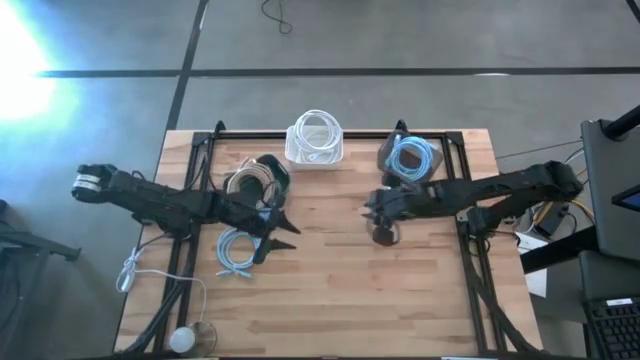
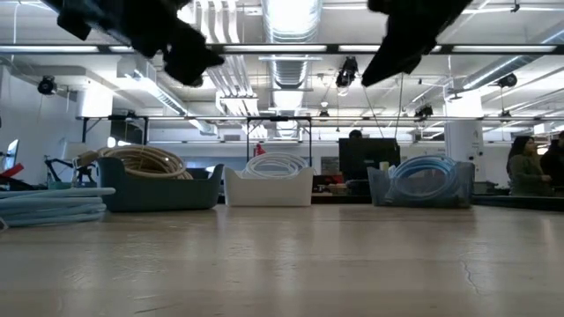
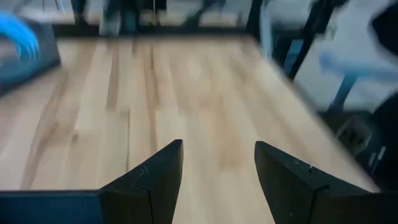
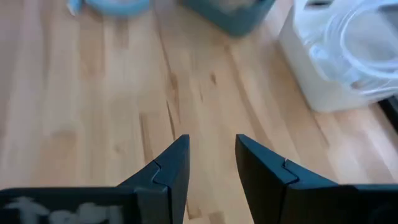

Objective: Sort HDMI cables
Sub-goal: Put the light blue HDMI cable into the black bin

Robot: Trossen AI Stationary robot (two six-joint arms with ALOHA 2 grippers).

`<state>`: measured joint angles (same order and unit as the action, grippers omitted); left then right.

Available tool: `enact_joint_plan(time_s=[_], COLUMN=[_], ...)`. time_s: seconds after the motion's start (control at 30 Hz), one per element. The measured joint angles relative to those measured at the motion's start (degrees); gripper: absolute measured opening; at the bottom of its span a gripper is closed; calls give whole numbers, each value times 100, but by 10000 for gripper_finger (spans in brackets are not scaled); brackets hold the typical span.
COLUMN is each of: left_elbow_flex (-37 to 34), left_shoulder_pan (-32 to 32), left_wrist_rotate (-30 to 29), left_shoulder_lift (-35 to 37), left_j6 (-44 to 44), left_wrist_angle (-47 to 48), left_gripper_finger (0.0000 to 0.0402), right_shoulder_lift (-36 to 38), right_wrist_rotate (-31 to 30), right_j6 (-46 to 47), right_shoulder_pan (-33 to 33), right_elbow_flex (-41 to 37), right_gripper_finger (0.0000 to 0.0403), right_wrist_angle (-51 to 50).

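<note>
A light blue HDMI cable coil (image 1: 238, 250) (image 2: 53, 207) lies flat on the table at the left. At the far edge stand three bins: a teal bin (image 1: 272, 170) (image 2: 159, 189) with a tan coil, a white bin (image 1: 315, 152) (image 2: 269, 187) with white coils, and a grey bin (image 1: 392, 150) (image 2: 423, 185) with a blue coil. My left gripper (image 1: 288, 227) (image 3: 217, 144) hangs open above the table, just right of the loose blue coil. My right gripper (image 1: 368, 212) (image 4: 211, 138) hangs open above the table's middle, near the grey bin. Neither has anything between its fingers.
A loose white cord with a round puck end (image 1: 190, 338) lies at the table's near left corner. Bare wood (image 1: 340, 300) takes up the near half of the table. People and desks show in the room beyond the table.
</note>
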<state>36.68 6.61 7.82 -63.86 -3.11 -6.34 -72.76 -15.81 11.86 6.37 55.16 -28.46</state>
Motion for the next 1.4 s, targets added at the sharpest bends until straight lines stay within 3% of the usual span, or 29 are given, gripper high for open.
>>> enact_joint_plan(time_s=[0.3, 0.5, 0.77, 1.07, 1.4], left_elbow_flex=[187, -56, -146, -399, -1035], left_shoulder_pan=[-2, -2, -3, -2, -2], left_wrist_rotate=[-725, -954, -1784, -1140, -1144], left_shoulder_lift=[0, 0, -26, -55, -54], left_j6=[-288, 136, 681, 870, 908], left_wrist_angle=[3419, 4522, 4247, 4147, 3376], left_gripper_finger=[204, 204, 204, 204, 204], right_shoulder_lift=[1552, 1760, 1710, 1712, 1712], right_wrist_rotate=[21, 133, 153, 267, 282], right_j6=[11, 99, 101, -70, -60], right_shoulder_pan=[13, 13, 15, 15, 15], right_elbow_flex=[-1723, -2600, -2760, -2636, -2639], right_gripper_finger=[123, 123, 123, 123, 123], right_wrist_angle=[2239, 3653, 4078, 4082, 4080])
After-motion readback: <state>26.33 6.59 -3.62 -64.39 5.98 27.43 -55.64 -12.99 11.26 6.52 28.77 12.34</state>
